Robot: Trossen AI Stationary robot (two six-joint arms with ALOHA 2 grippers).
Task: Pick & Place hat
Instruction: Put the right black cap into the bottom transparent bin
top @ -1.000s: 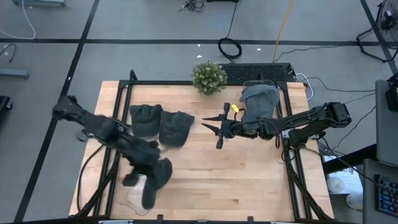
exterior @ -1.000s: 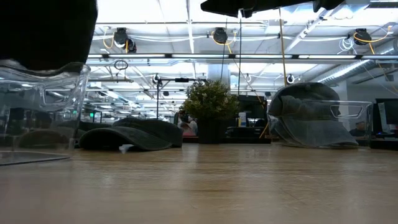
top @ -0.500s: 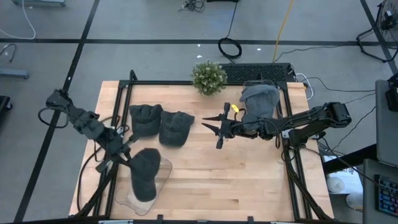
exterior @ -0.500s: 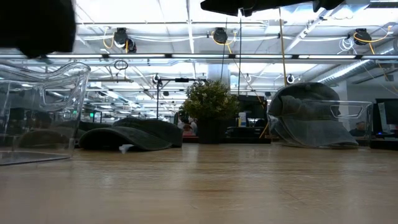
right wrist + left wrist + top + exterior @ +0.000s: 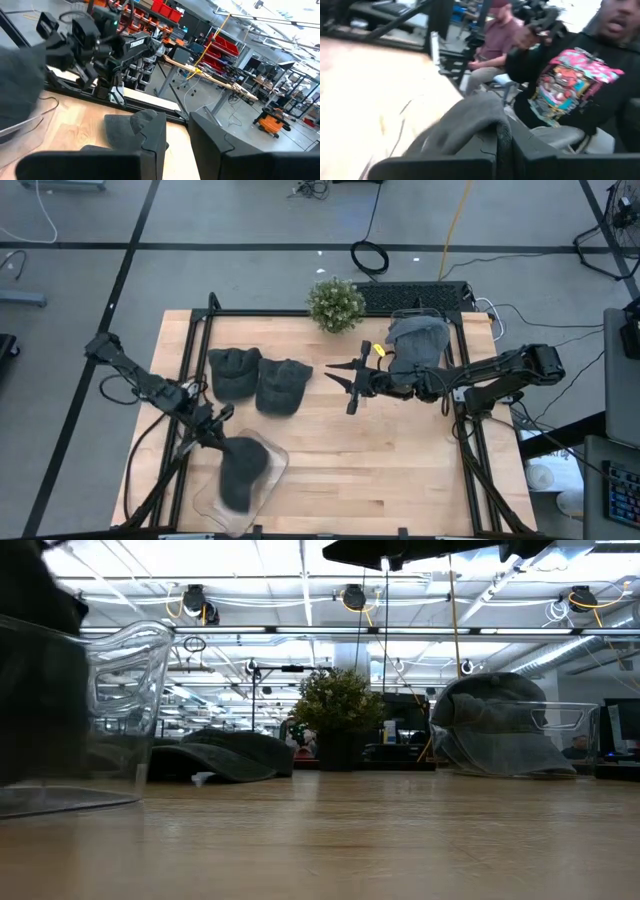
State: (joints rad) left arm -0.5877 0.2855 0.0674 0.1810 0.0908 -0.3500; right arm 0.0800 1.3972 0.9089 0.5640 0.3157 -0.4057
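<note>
The left gripper (image 5: 212,430), clamped on the hat (image 5: 238,470), held it in the clear bin (image 5: 262,477) just ahead; the right gripper (image 5: 350,387) hung slightly parted, empty, well apart.

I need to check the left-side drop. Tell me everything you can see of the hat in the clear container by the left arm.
The hat is a dark grey cap of soft, fabric-like material, hanging from the left gripper in the clear plastic container at the table's front left corner. From above it looks elongated and slumped. The left gripper sits at its upper end, shut; it pinches the fabric. In the low view it shows as a dark mass behind the container's wall.
</note>
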